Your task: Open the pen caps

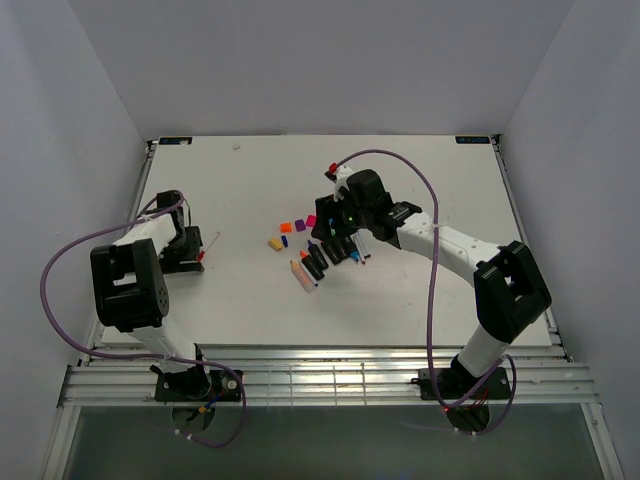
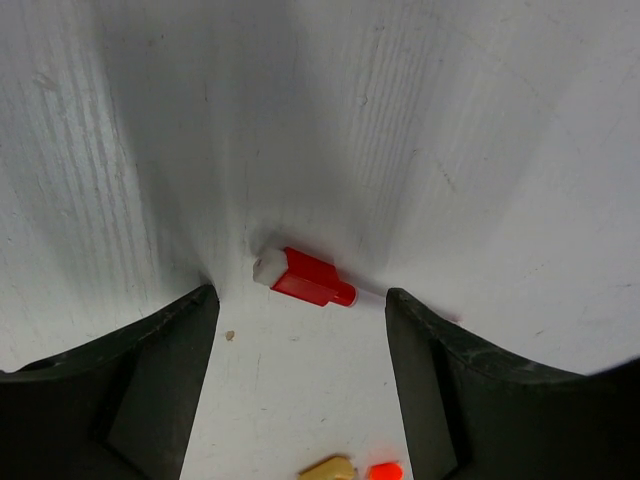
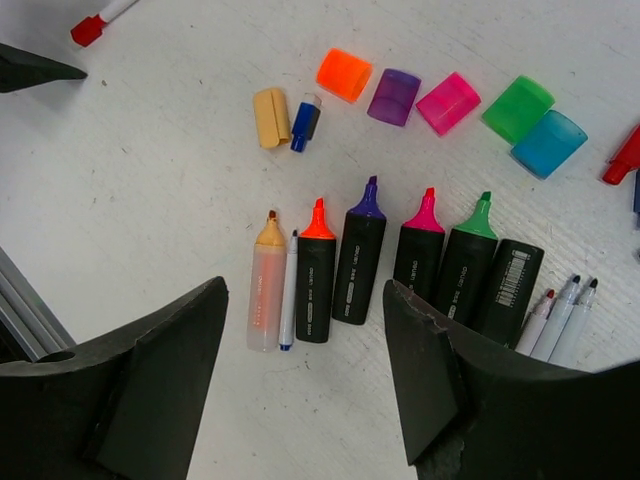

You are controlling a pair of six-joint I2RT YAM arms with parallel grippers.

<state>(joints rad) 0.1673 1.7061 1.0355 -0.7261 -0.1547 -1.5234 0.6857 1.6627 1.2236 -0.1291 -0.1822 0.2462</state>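
Our left gripper (image 2: pixel 300 310) sits low over the table (image 2: pixel 450 150), jaws spread wide and holding nothing. The red cap (image 2: pixel 312 279) lies just ahead of the fingertips, roughly centred in the gap but angled across it. We judge this to be the step in hand. We should ease forward until the cap sits between the pads, square the wrist to it, and close on the cap rather than on the slim barrel, since so small a piece could skid away. The cap is a stubby, glossy red block with a white end, seated on its thin pen (image 3: pixel 118 8).

Our right gripper (image 3: pixel 305 290) is also wide and empty, hovering above the uncapped highlighters (image 3: pixel 358 265). The loose caps (image 3: pixel 395 97) lie in a row beyond them.
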